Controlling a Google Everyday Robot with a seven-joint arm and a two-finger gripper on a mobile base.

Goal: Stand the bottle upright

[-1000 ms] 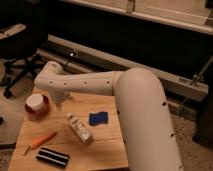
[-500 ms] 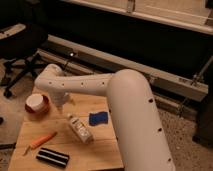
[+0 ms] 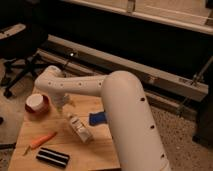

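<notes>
The bottle [image 3: 80, 128] is small, slim and whitish, with a pale label. It lies on its side near the middle of the wooden table [image 3: 107, 150], with its cap end pointing up and to the left. My gripper [image 3: 64, 104] hangs down from the white arm [image 3: 120, 100] just above and to the left of the bottle's cap end. It is close to the bottle, and I cannot tell whether they touch.
An orange carrot [image 3: 42, 141] lies left of the bottle, with a black-and-white striped block [image 3: 52, 157] in front of it. A red and white bowl [image 3: 37, 104] sits at the table's back left. A blue object [image 3: 97, 118] lies right of the bottle. An office chair [image 3: 17, 60] stands behind on the left.
My gripper has moved slightly down and to the right, closer to the bottle's cap end. The bottle and the other objects have not moved.
</notes>
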